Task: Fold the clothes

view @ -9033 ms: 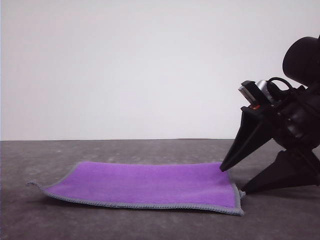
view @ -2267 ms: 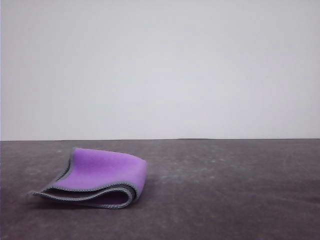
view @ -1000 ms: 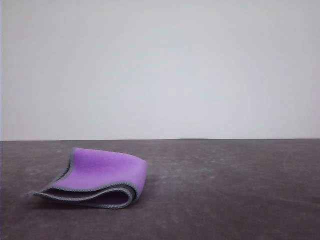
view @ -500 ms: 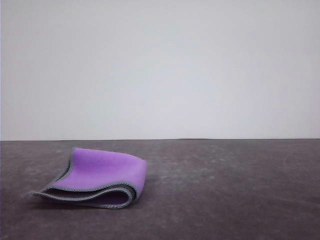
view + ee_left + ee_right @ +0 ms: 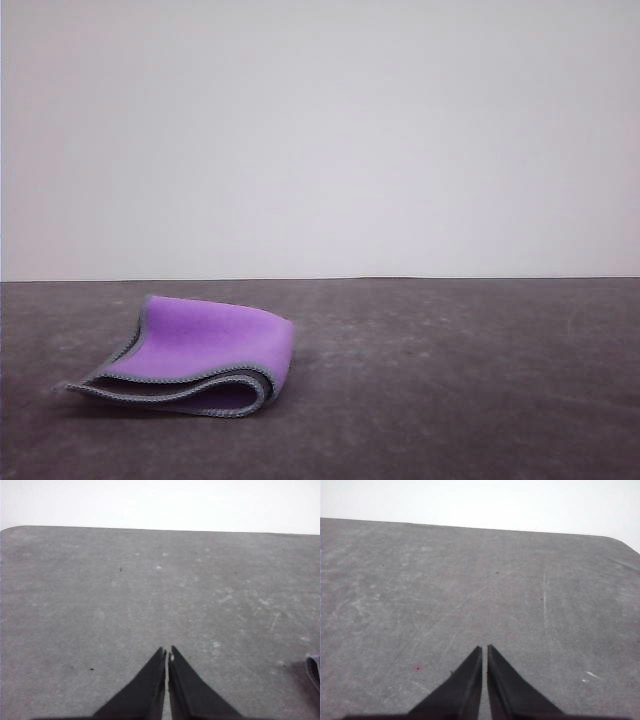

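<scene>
Cloth, small folded purple one with grey edging (image 5: 190, 355), lies at four o'clock from my left pincer (image 5: 166, 656) (closed, empty); right pincer (image 5: 484, 652) also closed, empty.

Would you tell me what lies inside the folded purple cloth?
Between the layers of the cloth a dark grey face and grey stitched edging show at the open front; deeper inside is covered by the top purple flap.

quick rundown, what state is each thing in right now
cloth: folded over on itself, purple face up, lying loose on the table, nothing holding it
left gripper: shut, empty, above bare table
right gripper: shut, empty, above bare table
table: dark grey, scuffed
</scene>
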Robot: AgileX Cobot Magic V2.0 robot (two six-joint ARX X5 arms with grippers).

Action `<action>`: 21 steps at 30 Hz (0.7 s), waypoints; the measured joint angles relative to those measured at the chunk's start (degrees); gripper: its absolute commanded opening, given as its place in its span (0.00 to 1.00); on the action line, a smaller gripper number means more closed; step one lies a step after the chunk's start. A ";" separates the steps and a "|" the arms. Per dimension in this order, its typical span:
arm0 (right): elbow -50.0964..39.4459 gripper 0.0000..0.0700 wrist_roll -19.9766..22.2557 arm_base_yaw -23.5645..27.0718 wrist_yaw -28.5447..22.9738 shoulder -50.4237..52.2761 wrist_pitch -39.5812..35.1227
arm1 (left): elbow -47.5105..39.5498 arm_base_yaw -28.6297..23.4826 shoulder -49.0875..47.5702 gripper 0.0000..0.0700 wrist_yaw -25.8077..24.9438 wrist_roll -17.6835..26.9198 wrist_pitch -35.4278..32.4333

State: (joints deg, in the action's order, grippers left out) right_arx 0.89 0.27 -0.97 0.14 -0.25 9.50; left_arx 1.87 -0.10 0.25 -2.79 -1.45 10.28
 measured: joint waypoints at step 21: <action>0.00 0.02 0.00 0.00 0.00 0.00 0.00 | 0.00 0.00 0.00 0.00 0.00 0.00 0.00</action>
State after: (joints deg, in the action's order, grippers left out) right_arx 0.89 0.27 -0.97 0.14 -0.25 9.50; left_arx 1.87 -0.10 0.25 -2.79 -1.45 10.28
